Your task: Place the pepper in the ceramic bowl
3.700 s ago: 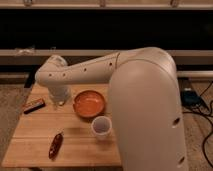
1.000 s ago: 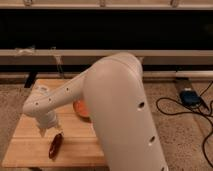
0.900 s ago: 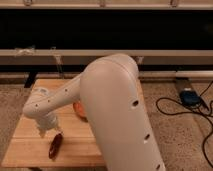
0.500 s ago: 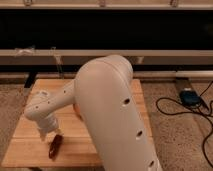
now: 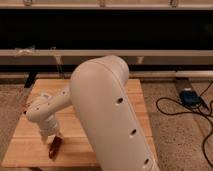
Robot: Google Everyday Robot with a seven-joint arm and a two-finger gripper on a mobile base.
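The dark red pepper (image 5: pixel 54 148) lies on the wooden table (image 5: pixel 30 125) near its front left edge. My gripper (image 5: pixel 50 138) hangs from the white arm (image 5: pixel 100 100) and is right above the pepper's upper end, touching or nearly touching it. The orange ceramic bowl is hidden behind the arm.
The big white arm covers the middle and right of the table, hiding the cup and the dark bar. A blue device (image 5: pixel 189 97) and black cables (image 5: pixel 170 107) lie on the floor to the right. A dark window wall (image 5: pixel 105 30) runs behind the table.
The arm has swung further left and down over the front left of the table. The gripper has come down onto the pepper's upper end. The bowl has gone out of sight behind the arm.
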